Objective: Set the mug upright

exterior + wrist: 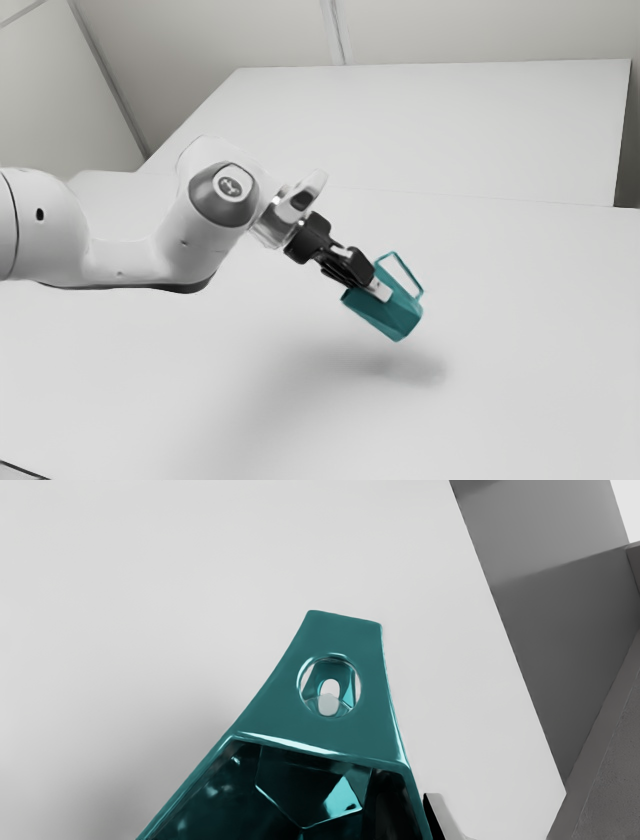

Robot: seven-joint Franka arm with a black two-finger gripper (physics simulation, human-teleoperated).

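Exterior side-on, wrist closer, mug (pixel 392 316) shared

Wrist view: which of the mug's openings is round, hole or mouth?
The small hole through the handle; the mouth is wider, with straight edges and corners.

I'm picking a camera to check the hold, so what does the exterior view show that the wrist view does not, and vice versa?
Exterior view: the arm, and the tilted mug from outside, raised clear of the table, its shadow apart from it.
Wrist view: inside the mug's opening, and the round hole in the teal part beside the rim.
Both: the mug, part of the hand and the pale table.
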